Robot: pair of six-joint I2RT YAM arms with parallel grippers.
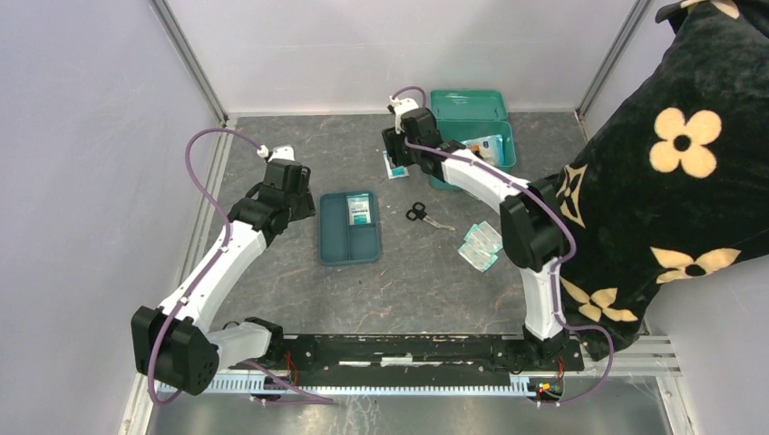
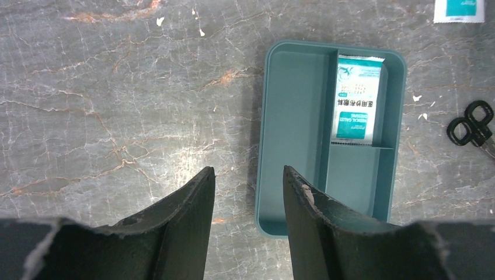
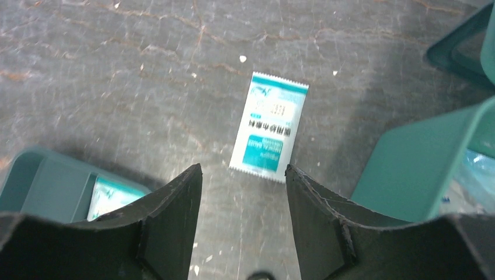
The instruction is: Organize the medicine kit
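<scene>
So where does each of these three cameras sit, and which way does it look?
Top external: above and behind the arms, looking down on the table; both arms show.
Left wrist: on the left arm, looking down past the left gripper at the divided tray.
Right wrist: on the right arm, looking past the right gripper at a loose packet by the medicine kit.
Shared: both wrist views show that tray.

Sachet (image 1: 360, 210) in divided tray (image 1: 335, 232) far-right compartment; scissors (image 1: 418, 214) right of tray; loose sachet (image 1: 395, 165) just left of medicine kit (image 1: 467, 103)
</scene>
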